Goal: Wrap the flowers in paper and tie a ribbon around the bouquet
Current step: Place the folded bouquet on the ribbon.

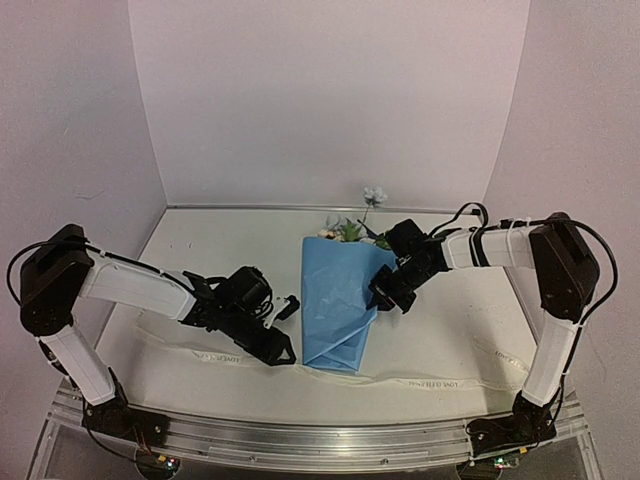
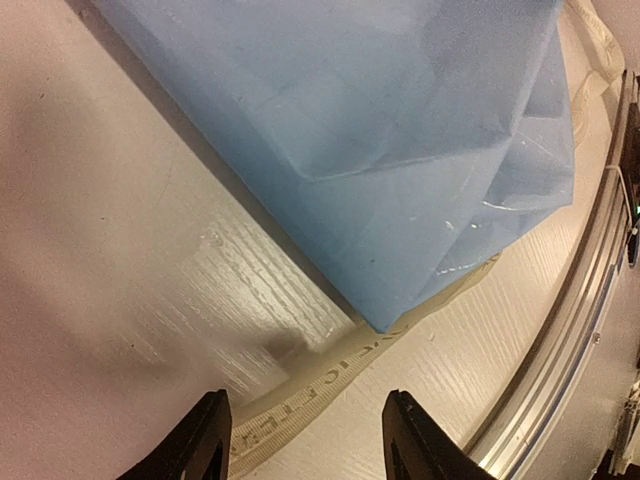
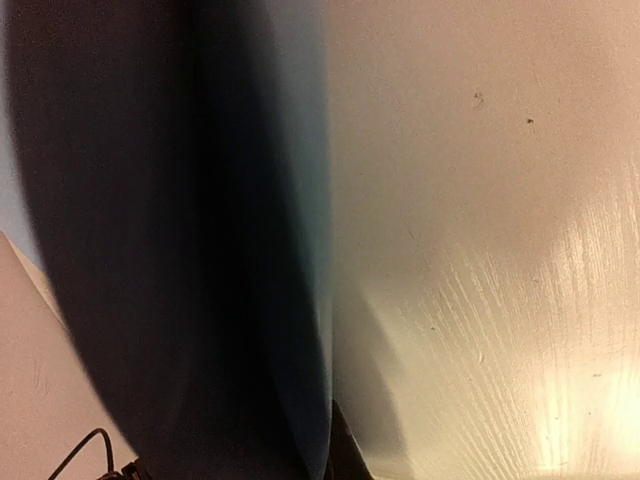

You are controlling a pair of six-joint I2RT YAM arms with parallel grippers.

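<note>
The bouquet stands as a blue paper (image 1: pixel 338 305) cone on the table, with the flowers (image 1: pixel 355 228) poking out of its far, wide end. The cream ribbon (image 1: pixel 205 355) runs along the table's front and passes under the cone's narrow tip. My left gripper (image 1: pixel 283 353) hovers low just left of that tip. In the left wrist view the left gripper (image 2: pixel 310 445) is open, with the lettered ribbon (image 2: pixel 300 395) lying flat between the fingers (image 2: pixel 205 440) and the paper (image 2: pixel 400 150) beyond. My right gripper (image 1: pixel 385 293) is shut on the paper's right edge (image 3: pixel 300 300).
An aluminium rail (image 1: pixel 320 440) borders the table's near edge, also close at the right of the left wrist view (image 2: pixel 560 350). White walls close in the back and both sides. The ribbon's right length (image 1: pixel 450 380) trails toward the right arm's base.
</note>
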